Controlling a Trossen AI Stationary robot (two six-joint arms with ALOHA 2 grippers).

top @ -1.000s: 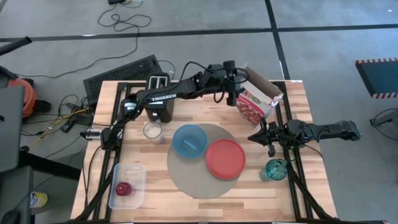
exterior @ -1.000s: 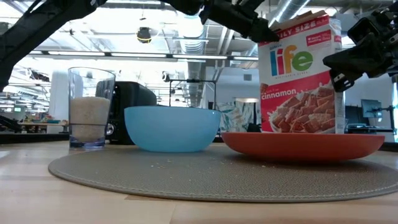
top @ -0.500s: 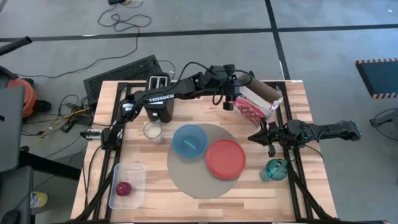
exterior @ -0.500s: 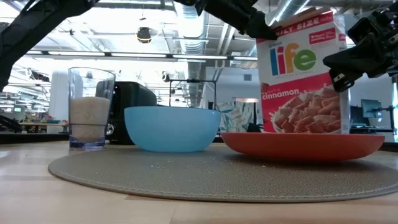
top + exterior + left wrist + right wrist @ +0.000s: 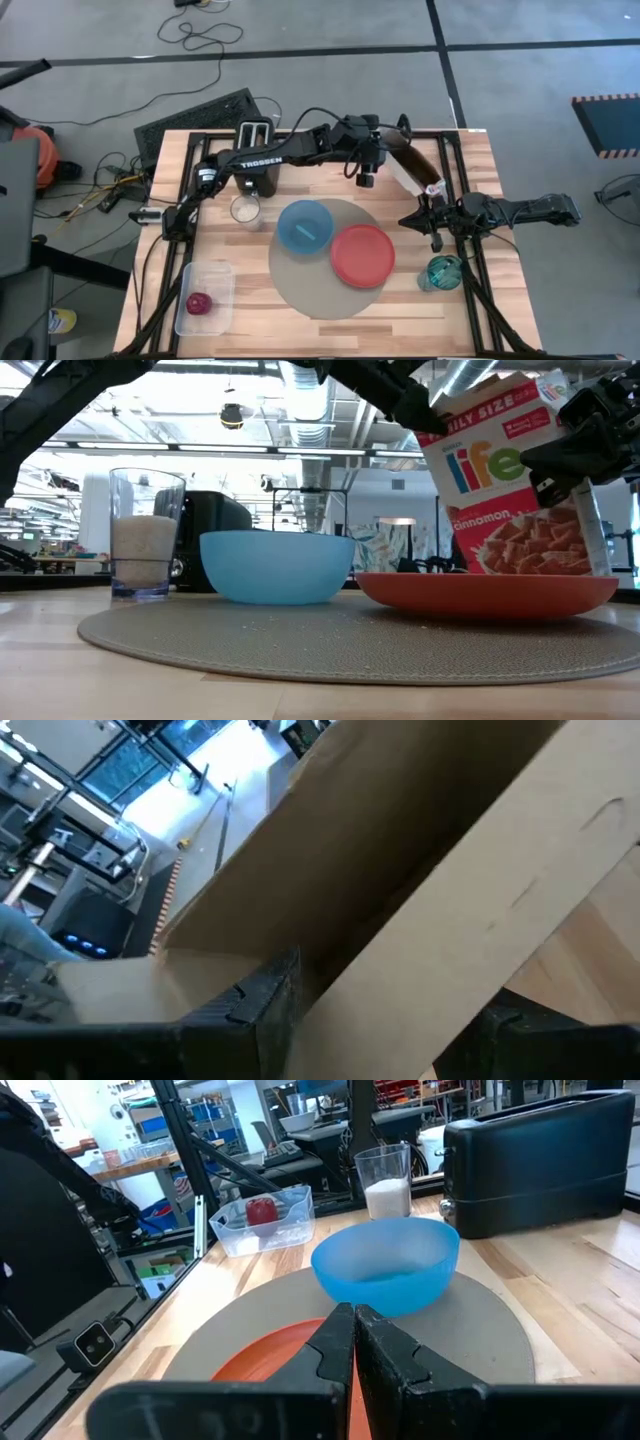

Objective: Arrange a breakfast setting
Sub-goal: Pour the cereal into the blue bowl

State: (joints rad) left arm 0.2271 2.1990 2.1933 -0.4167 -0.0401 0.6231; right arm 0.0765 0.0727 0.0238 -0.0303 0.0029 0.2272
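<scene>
My left gripper (image 5: 368, 160) reaches across to the far right of the table and holds a red "Life" cereal box (image 5: 510, 490), which is tilted. The round grey-beige mat (image 5: 300, 285) carries the light-blue bowl (image 5: 304, 226) and the red-orange plate (image 5: 362, 255). My right gripper (image 5: 412, 220) is shut and empty, by the mat's right edge. The teal glass (image 5: 443, 272) stands on the table near it. The red apple (image 5: 198, 303) lies in the clear tub (image 5: 214, 278) at the near left. No spoon or toast slice shows. My left gripper pinches the cereal box's upper part (image 5: 380, 950), near its open top, between its two fingers (image 5: 262, 1012). The fingers come from the table's left side, slanting down. The box is tilted; the plate hides its bottom in the low view.
The black-and-silver toaster (image 5: 258, 160) stands at the far left. A clear glass with white contents (image 5: 245, 208) stands in front of it. The bowl (image 5: 385, 1265) and the plate (image 5: 270, 1365) lie straight ahead of my right gripper (image 5: 355, 1350).
My left gripper has turned and tipped the cereal box. The box stood nearly upright and now leans, its bottom swung toward the table's right side. From above, its printed front no longer shows, only its brown cardboard. My right gripper has kept still.
</scene>
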